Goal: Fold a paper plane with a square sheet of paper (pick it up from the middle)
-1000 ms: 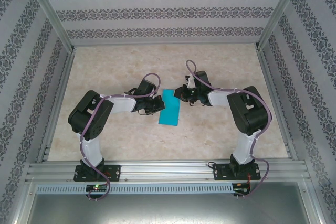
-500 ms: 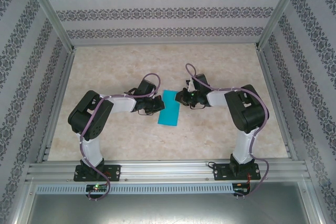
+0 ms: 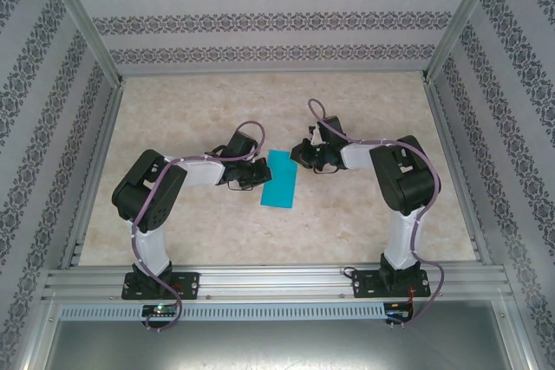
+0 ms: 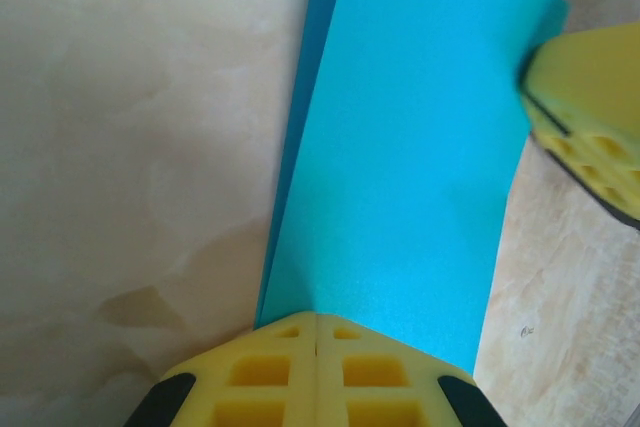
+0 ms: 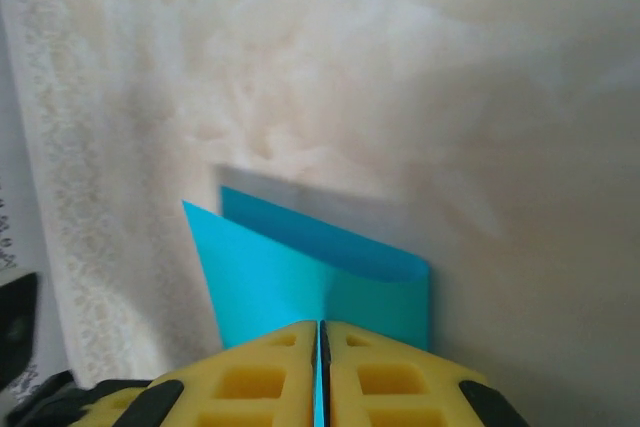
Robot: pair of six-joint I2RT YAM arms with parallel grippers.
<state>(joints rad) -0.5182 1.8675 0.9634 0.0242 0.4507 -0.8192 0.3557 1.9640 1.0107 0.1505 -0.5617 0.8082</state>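
Square sheet of paper (image 3: pixel 280 178), folded double, is touched by right gripper (image 5: pixel 320 332); left gripper (image 4: pixel 317 322), shut, seemingly touches its edge.

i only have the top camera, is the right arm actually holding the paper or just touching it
Observer: Just touching it. In the right wrist view the right fingers are slightly open at the paper's edge, with a teal sliver showing in the seam between them.
Operator: ok and the left side
Observer: The left fingers are shut with no gap, at the paper's near edge. I cannot tell whether they pinch it or just press on it.
Operator: is the fold lined up
Observer: Not flush. In the left wrist view a darker lower layer shows along the paper's left edge.
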